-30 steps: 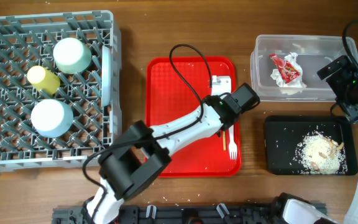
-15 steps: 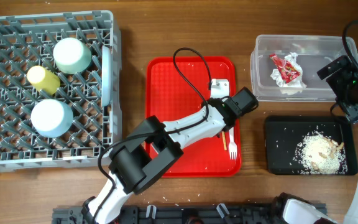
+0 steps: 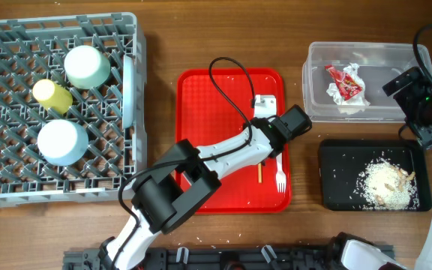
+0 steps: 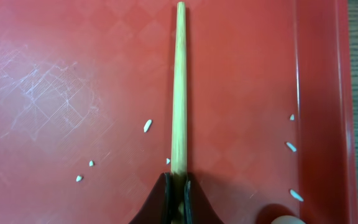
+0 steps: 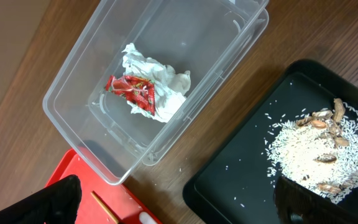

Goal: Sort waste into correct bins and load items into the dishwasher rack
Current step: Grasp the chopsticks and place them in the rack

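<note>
Where the thin wooden stick [image 4: 179,87] lies flat near the right edge of the red plastic serving tray [image 3: 201,112], just beside the white plastic fork [image 3: 280,178], the left tool [image 4: 176,193] pinches it near its middle. The stick's long axis runs straight ahead of that tool. The large grey lattice dishwasher rack [image 3: 13,161] sits at the table's left edge, on the left arm's side. The right tool [image 5: 176,186] hangs spread wide over the bins.

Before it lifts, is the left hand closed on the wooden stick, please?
Shut: the left hand pinches the wooden stick near its middle, on the red tray.
</note>
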### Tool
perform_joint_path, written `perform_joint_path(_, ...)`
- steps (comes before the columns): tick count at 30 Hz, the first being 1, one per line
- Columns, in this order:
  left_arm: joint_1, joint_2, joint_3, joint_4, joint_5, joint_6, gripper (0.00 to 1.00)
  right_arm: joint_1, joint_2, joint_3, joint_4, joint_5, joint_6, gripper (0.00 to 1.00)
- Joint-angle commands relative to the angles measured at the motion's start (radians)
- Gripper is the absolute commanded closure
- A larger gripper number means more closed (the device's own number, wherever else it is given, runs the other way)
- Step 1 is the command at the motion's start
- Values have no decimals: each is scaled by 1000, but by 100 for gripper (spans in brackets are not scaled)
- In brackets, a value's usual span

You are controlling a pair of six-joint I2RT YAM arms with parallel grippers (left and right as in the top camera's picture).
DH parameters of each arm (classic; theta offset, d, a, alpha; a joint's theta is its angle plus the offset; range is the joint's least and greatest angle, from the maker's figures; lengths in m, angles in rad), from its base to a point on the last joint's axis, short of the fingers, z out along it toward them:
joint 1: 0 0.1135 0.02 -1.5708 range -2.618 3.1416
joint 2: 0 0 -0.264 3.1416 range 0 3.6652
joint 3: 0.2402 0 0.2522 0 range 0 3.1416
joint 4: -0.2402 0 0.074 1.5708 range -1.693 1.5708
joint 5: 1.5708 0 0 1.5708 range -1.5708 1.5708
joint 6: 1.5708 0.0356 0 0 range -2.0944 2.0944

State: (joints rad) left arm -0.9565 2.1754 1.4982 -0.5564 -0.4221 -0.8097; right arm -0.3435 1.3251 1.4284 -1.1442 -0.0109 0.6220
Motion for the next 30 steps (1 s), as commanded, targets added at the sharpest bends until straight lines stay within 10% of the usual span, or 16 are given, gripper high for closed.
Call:
perform_joint_path(1, -3, -56, -8, -54, 24, -6, 96, -4, 9, 3, 4, -9, -18, 0)
perform_joint_path(7, 38, -292, -8, -237, 13, 47, 96, -4, 9, 3, 5, -10, -17, 0)
perform_joint_path(16, 522, -833, -8, -436, 14, 693, 96, -4, 9, 3, 6, -9, -17, 0)
perform_joint_path(28, 1011, -608, -8, -307, 361, 913, 94, -4, 9, 3, 7, -9, -17, 0)
perform_joint_path(30, 1035, -573, -8, -307, 381, 906, 70, -4, 9, 3, 6, -10, -17, 0)
